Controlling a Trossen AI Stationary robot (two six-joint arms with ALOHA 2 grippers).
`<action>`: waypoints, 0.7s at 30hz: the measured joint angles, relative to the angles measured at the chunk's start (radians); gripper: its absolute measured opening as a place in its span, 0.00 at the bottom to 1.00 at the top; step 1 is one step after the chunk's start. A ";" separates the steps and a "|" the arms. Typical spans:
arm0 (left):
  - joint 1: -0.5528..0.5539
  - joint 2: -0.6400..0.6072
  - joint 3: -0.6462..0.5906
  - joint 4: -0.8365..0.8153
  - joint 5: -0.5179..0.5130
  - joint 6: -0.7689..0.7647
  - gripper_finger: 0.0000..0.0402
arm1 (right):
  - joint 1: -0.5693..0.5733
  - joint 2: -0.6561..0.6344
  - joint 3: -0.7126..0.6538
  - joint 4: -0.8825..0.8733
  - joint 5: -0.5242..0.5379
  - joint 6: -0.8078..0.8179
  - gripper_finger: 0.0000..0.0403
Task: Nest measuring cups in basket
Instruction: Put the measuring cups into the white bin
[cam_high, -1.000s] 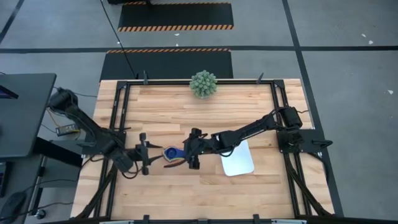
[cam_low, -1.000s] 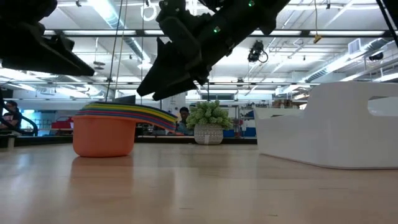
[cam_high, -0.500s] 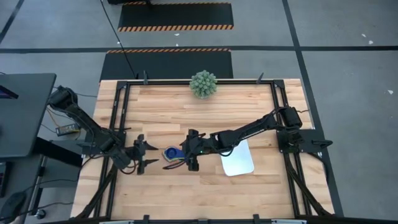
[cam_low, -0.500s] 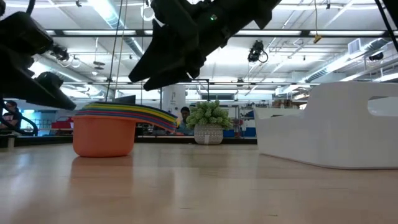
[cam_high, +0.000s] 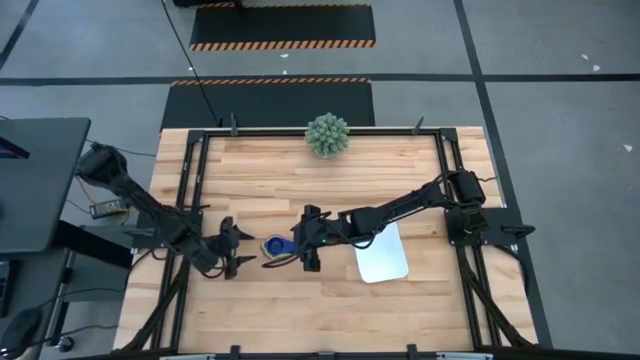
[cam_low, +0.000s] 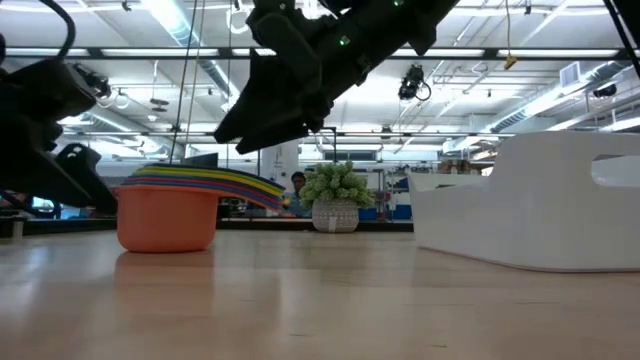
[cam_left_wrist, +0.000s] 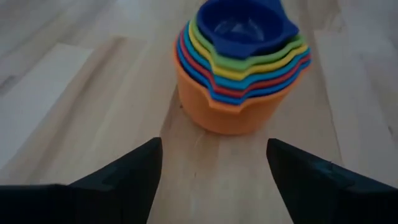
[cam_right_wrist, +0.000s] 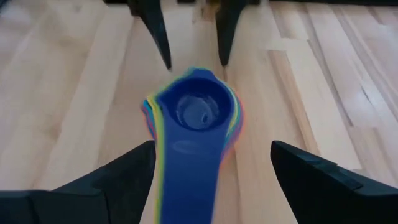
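Observation:
The measuring cups (cam_high: 272, 247) stand nested in one stack on the bare wooden table, the orange one (cam_low: 167, 218) at the bottom and a dark blue one (cam_left_wrist: 241, 28) on top. Their stacked handles (cam_right_wrist: 185, 177) point toward the table's right. The white basket (cam_high: 382, 253) lies to the right of them. My left gripper (cam_left_wrist: 214, 163) is open, low over the table just left of the stack. My right gripper (cam_right_wrist: 211, 169) is open, its fingers on either side of the handles and above them (cam_low: 248, 184), touching nothing.
A spiky green plant (cam_high: 327, 135) in a small pot stands at the table's far edge. A black frame (cam_high: 190, 180) runs round the table. The basket's wall (cam_low: 530, 215) rises at the right, near the low camera.
My left gripper has come down toward the table beside the stack and tipped to point more steeply down. The cups and my right gripper have kept still.

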 joint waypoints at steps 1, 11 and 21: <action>0.012 0.017 0.000 0.019 0.017 0.004 0.74 | 0.001 0.000 0.000 0.008 -0.009 0.002 0.81; 0.102 0.159 0.000 0.186 0.094 0.106 0.74 | 0.003 0.017 0.000 -0.014 -0.050 0.007 0.81; 0.176 0.254 0.002 0.356 0.175 0.211 0.74 | 0.006 0.065 0.006 -0.023 -0.043 0.022 0.81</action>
